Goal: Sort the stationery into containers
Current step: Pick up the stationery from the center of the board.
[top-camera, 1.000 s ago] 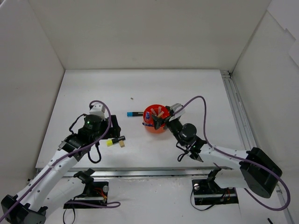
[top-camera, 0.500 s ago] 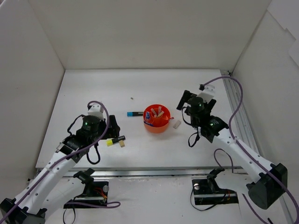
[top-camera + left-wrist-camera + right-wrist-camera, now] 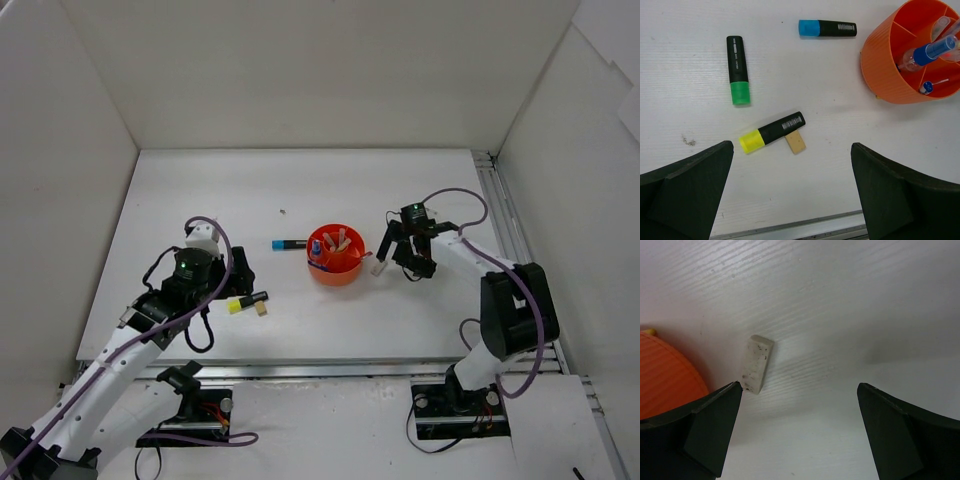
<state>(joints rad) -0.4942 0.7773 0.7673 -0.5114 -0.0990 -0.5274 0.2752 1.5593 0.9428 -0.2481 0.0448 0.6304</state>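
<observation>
Swings right gripper [image 3: 799, 387] away from tub [image 3: 335, 268], drops beside white eraser [image 3: 757, 364], jaws wide, empty; sets up eraser pickup, probably.

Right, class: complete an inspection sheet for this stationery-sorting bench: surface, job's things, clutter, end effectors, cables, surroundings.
Surface: white table.
Job's things: orange tub holding pens; blue-capped highlighter, green-capped highlighter, yellow-capped highlighter and tan eraser loose left of it; white eraser beside it, right.
Clutter: dark speck toward the back.
End effectors: left end effector open, empty, above the highlighters; right end effector open, empty, above the white eraser.
Cables: purple cables looped along both arms.
Surroundings: white walls; metal rail on the right.
</observation>
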